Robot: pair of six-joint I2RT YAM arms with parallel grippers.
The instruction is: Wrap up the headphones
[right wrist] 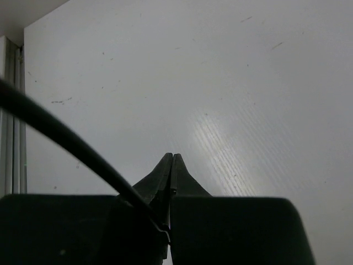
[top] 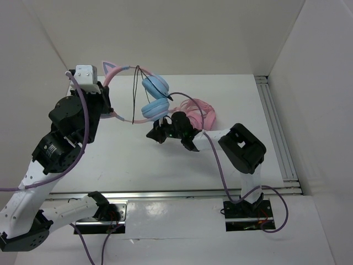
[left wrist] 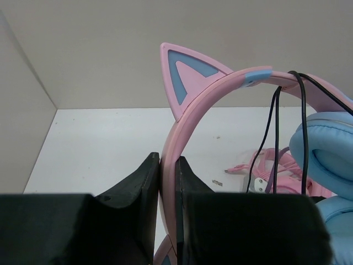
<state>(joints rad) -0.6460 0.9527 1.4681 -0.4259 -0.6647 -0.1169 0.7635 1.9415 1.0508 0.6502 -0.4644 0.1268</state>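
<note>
White table enclosed by white walls. The left gripper clamps the headphones by the headband; the right gripper is closed, pinching the cable.

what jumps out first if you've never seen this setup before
The cat-ear headphones are held up off the table, their pink headband clamped in the left pincer at the far left. Loops of black cable hang over the headband, and the right pincer, just below the blue ear cups, appears shut on a strand. An all-pink pair lies behind the right arm.
</note>
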